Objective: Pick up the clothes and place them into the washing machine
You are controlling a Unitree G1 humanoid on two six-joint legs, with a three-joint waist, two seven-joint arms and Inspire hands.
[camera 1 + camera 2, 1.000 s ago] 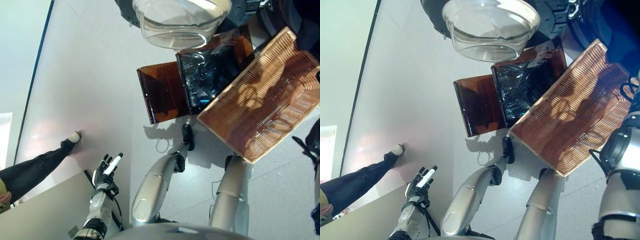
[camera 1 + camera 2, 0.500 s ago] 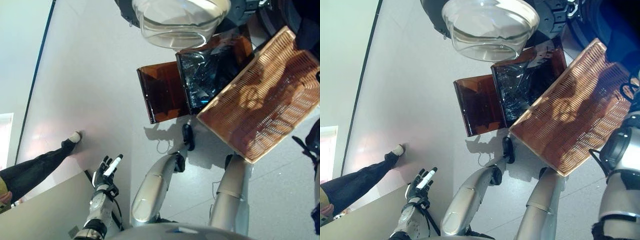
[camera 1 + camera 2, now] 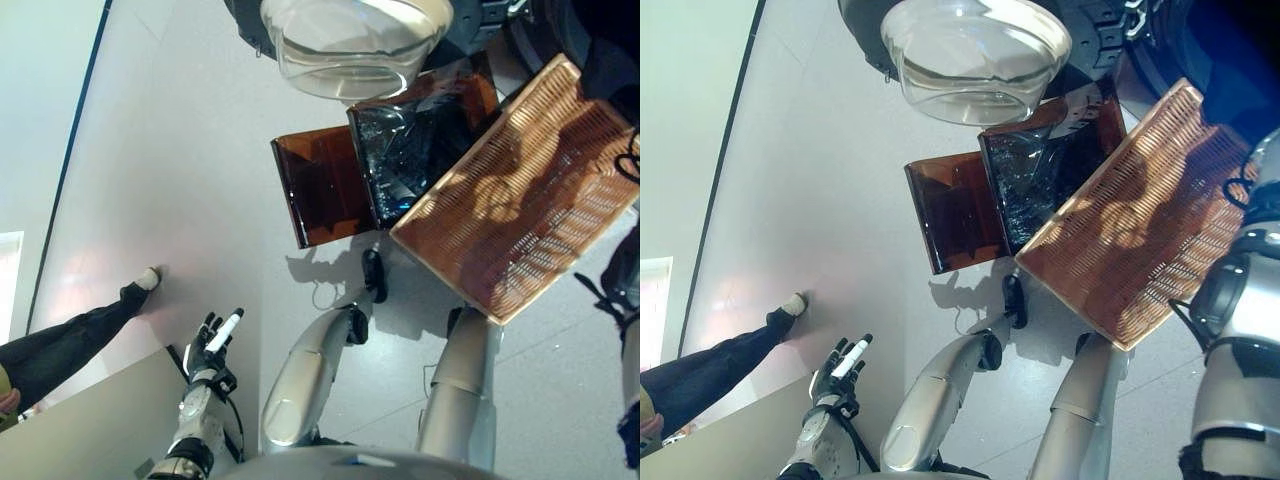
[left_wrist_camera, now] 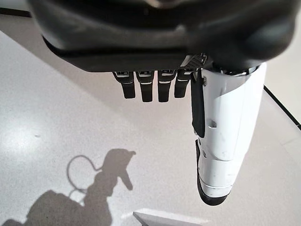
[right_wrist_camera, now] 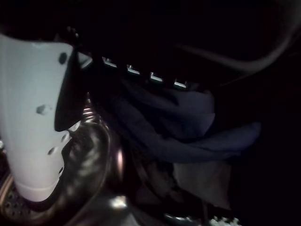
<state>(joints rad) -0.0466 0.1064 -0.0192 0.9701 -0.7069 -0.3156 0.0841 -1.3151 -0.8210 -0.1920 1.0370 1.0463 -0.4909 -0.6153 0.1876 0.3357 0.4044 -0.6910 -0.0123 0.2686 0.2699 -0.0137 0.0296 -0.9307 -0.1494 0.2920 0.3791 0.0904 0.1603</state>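
Observation:
A dark navy cloth [image 5: 174, 122] lies bunched in a dark hollow, seen only in the right wrist view, just past my right hand [image 5: 37, 117]. That hand's white-covered thumb stands straight and clear of the cloth, and the fingers look uncurled, though it is very dim there. My right arm [image 3: 1230, 300] rises along the right edge towards the dark washing machine [image 3: 1110, 30] at the top. The machine's round glass door [image 3: 355, 45] hangs open. My left hand [image 3: 212, 345] is low at the left, open over bare floor and holding nothing. The wicker basket [image 3: 520, 200] holds no clothes.
A brown see-through box [image 3: 320, 190] stands by a second box with a shiny black liner [image 3: 405, 150], between the glass door and the basket. A person's leg and shoe [image 3: 70, 335] reach in at the left. A pale slab [image 3: 90, 420] fills the lower left corner.
The whole picture has shifted slightly. My right arm now shows higher and further in along the right edge. The left hand is unmoved.

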